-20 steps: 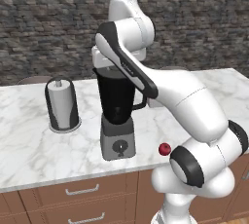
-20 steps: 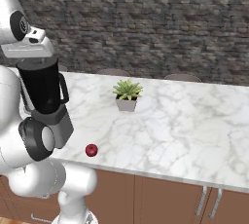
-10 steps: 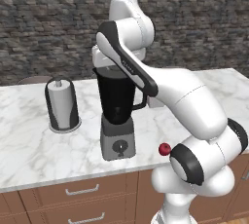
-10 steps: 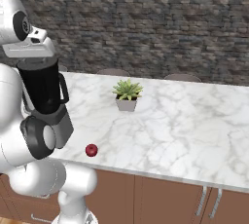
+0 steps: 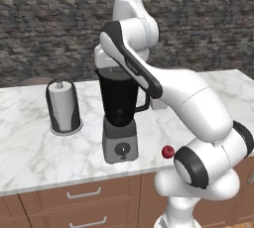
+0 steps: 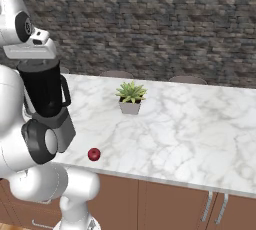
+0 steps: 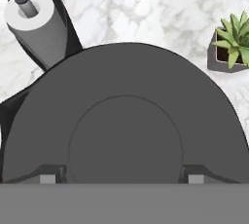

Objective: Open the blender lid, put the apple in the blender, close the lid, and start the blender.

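The blender stands on the marble counter, a black jar on a grey base with a dial; it also rises at the left. In the hand view the dark grey blender lid sits on the jar right beneath the hand. My gripper is open just above the lid, its fingertips standing on either side of the raised centre knob. From the base cameras the gripper hovers at the jar's top. The small dark-red apple lies near the counter's front edge, right of the blender base.
A white paper-towel roll in a dark holder stands left of the blender. A small potted plant sits further back to the right. A stone wall runs behind the counter; drawers are below.
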